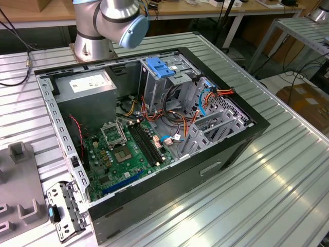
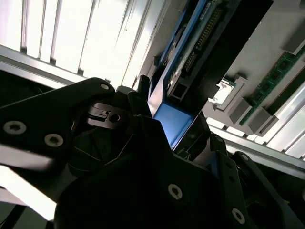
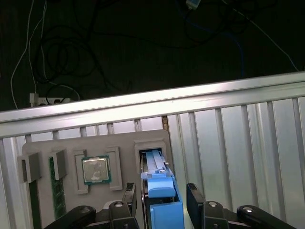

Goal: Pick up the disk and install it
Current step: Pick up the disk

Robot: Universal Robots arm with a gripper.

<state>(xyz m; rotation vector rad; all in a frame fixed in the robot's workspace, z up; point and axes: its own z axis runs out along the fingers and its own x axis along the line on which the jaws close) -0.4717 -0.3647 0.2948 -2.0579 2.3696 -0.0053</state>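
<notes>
First wrist view: fingers (image 3: 129, 196) flanking disk (image 3: 164, 210).

In the tray (image 3: 124, 143), the disk (image 3: 159, 186), processor chip (image 3: 96, 170) just beside it

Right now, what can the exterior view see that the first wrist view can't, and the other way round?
Exterior view: the open computer case with its green motherboard, and the arm's base. First wrist view: the claw at the disk, which sits in a grey tray beside a processor chip. Both: the ribbed metal table.
</notes>
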